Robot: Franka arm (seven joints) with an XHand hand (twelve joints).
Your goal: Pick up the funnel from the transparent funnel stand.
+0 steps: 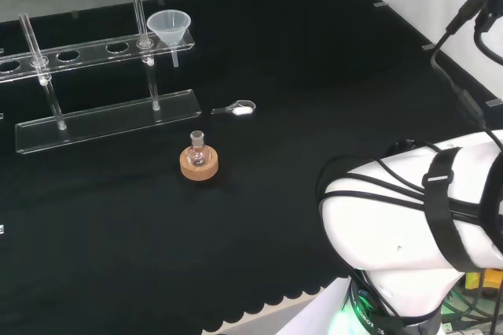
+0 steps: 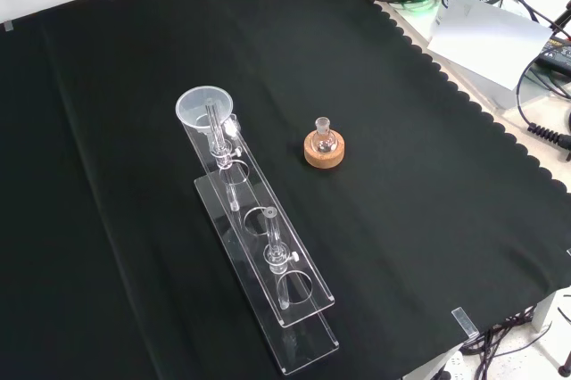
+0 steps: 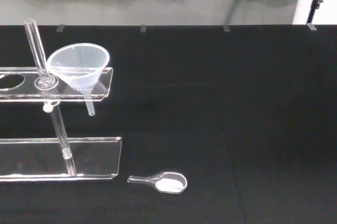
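A clear plastic funnel (image 1: pixel 169 27) sits upright in the end hole of the transparent funnel stand (image 1: pixel 102 123), at the stand's right end in the head view. Its stem hangs below the upper rail. From the front, the funnel (image 2: pixel 203 108) is at the far end of the stand (image 2: pixel 303 344). The wrist view looks at the funnel (image 3: pixel 79 65) and the stand (image 3: pixel 58 158) from some distance, with bare cloth between. Nothing touches the funnel.
A small glass flask on a cork ring (image 1: pixel 198 160) stands in front of the stand, also seen from the front (image 2: pixel 323 144). A clear scoop with white powder (image 1: pixel 240 108) lies near the stand's end. The arm's white link (image 1: pixel 409 225) is at the lower right.
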